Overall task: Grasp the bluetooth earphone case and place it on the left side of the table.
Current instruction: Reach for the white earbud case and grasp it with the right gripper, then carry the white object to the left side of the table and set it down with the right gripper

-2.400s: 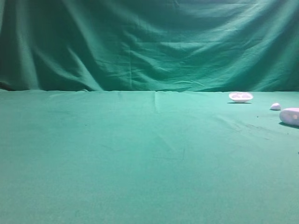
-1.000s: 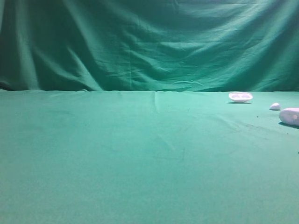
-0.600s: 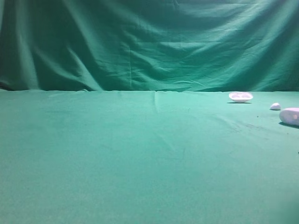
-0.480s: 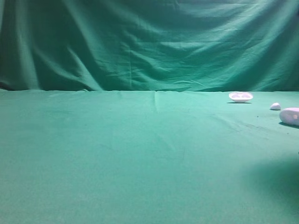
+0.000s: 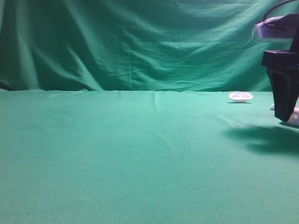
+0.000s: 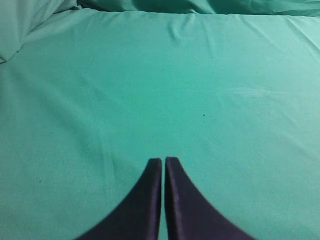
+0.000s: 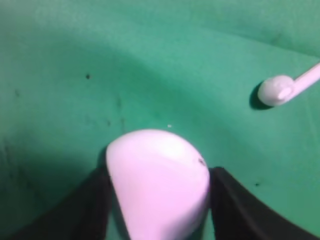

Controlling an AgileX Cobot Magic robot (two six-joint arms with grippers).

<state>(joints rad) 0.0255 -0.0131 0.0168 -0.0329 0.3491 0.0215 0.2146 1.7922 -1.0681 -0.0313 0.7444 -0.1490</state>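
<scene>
The white bluetooth earphone case (image 7: 157, 185) lies on the green table (image 5: 140, 154) at the far right; only a sliver (image 5: 295, 117) shows past the arm in the exterior view. My right gripper (image 7: 159, 172) has come down over it (image 5: 284, 114), one black finger close on each side, jaws open; I see no squeeze or lift. My left gripper (image 6: 163, 160) is shut and empty over bare green cloth, and is out of the exterior view.
A shallow white dish-like piece (image 5: 240, 96) sits at the back right. A loose white earbud (image 7: 280, 90) lies just beyond the case. The right arm's shadow (image 5: 266, 137) falls on the cloth. A green backdrop hangs behind.
The right arm has come into view from the right and dropped over the case; half a second ago only its shadow showed. The white items have not moved.
</scene>
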